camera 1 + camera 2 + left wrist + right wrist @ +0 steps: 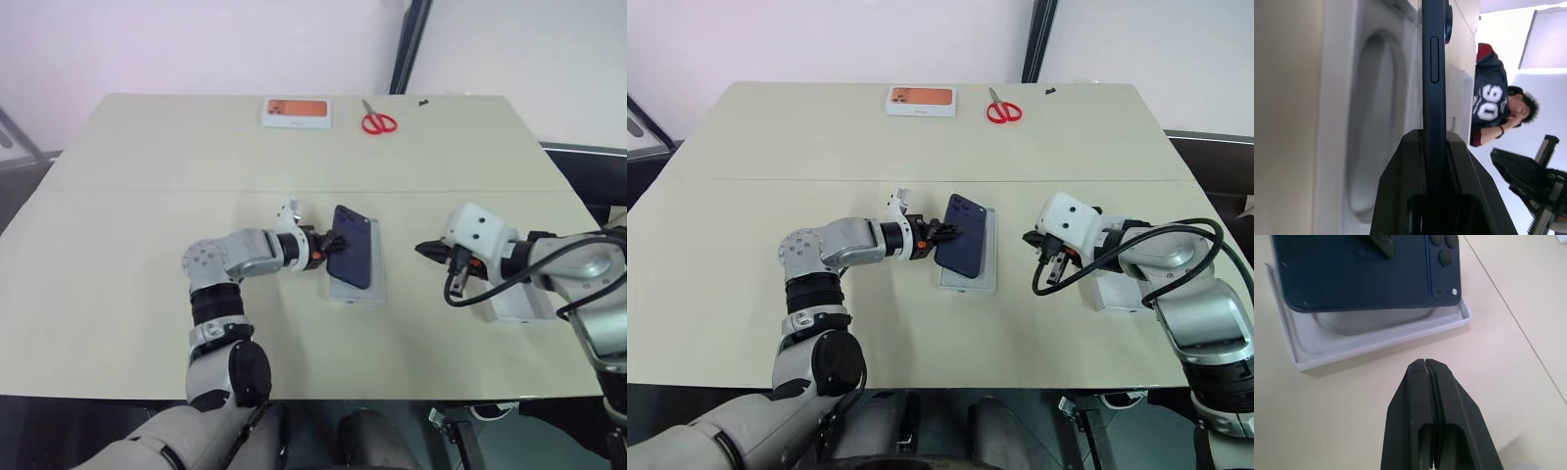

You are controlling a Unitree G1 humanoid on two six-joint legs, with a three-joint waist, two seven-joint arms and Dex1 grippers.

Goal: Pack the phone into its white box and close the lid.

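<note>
My left gripper (333, 245) is shut on one long edge of the dark navy phone (353, 250). It holds the phone tilted, camera cluster at the far end, just over the white box (358, 292) at the table's middle. A pale moulded panel with an oval hollow (1366, 325) shows inside the box under the phone. To the right of the box my right gripper (423, 249) is shut and holds nothing, its tips (1425, 363) pointing at the box's near wall. The lid (517, 305) lies under my right forearm and is partly hidden. Its white side carries lettering (1458, 105).
At the table's far edge lie a white box with an orange picture (296, 112) and red scissors (378, 121), with a small dark bit (423, 102) beside them. A person (1489, 100) sits beyond the table in the left wrist view.
</note>
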